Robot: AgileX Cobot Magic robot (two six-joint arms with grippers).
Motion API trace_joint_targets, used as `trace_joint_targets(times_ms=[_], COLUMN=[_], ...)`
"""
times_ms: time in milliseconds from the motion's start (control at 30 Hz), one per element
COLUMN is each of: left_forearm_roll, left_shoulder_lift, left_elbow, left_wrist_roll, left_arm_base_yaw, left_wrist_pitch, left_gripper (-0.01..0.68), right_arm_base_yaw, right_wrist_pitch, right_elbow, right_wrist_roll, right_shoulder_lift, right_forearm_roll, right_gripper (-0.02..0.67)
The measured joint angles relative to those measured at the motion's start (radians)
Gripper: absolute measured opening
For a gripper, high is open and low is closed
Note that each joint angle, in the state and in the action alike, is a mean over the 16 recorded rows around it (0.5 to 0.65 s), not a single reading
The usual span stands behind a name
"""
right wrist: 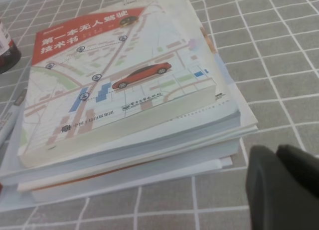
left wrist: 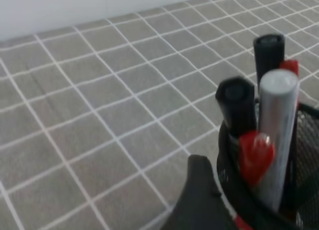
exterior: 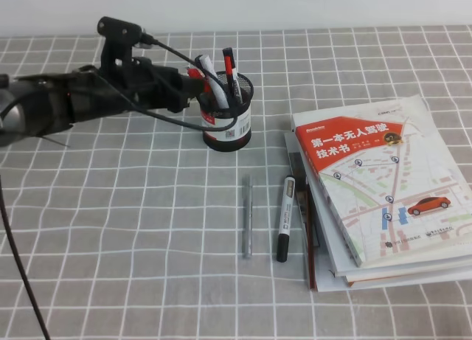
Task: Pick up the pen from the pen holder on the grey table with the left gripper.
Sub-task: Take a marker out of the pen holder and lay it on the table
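Note:
The black mesh pen holder point(exterior: 227, 117) with a white-and-red label stands on the grey table point(exterior: 133, 222) at the back centre and holds several pens. The red pen point(exterior: 195, 75) leans at the holder's left rim; its red rounded top point(left wrist: 255, 156) shows in the left wrist view beside a silver barrel and two black caps. My left gripper point(exterior: 192, 89) reaches in from the left and sits at the holder's left rim, right by the red pen, jaws apart. One black finger point(left wrist: 199, 190) shows just left of the holder point(left wrist: 304, 140). My right gripper point(right wrist: 277, 154) is shut and empty, low beside the books.
A thin grey pen point(exterior: 247, 216) and a white marker with a black cap point(exterior: 285, 219) lie in front of the holder. A stack of books point(exterior: 376, 185) lies at the right and fills the right wrist view point(right wrist: 124, 80). Black cables trail from the left arm.

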Motion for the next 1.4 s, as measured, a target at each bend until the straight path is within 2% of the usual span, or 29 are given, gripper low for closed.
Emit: trace_joint_targets(times_ms=[533,900,1233,1400], left_forearm_roll=[0.001,0.005,0.022,0.085], left_shoulder_lift=[0.018,0.009,-0.085,-0.183], left_elbow=[-0.053,-0.098,-0.129,-0.131], left_wrist_roll=[-0.004,-0.062,-0.114,-0.175], left_arm_base_yaw=[-0.011,-0.011,-0.011,-0.011], left_wrist_pitch=[0.008,0.045,0.027,0.019], left_gripper=[0.015,0.005,0.005,0.005], right_arm_base_yaw=[0.000,0.000,0.000,0.000], right_wrist_pitch=[0.000,0.000,0.000,0.000], right_elbow=[0.000,0.000,0.000,0.000], right_wrist_roll=[0.000,0.000,0.000,0.000], right_shoulder_lift=[0.000,0.000,0.000,0.000], right_forearm_roll=[0.000,0.000,0.000,0.000], right_gripper=[-0.001,-0.001,-0.001,-0.001])
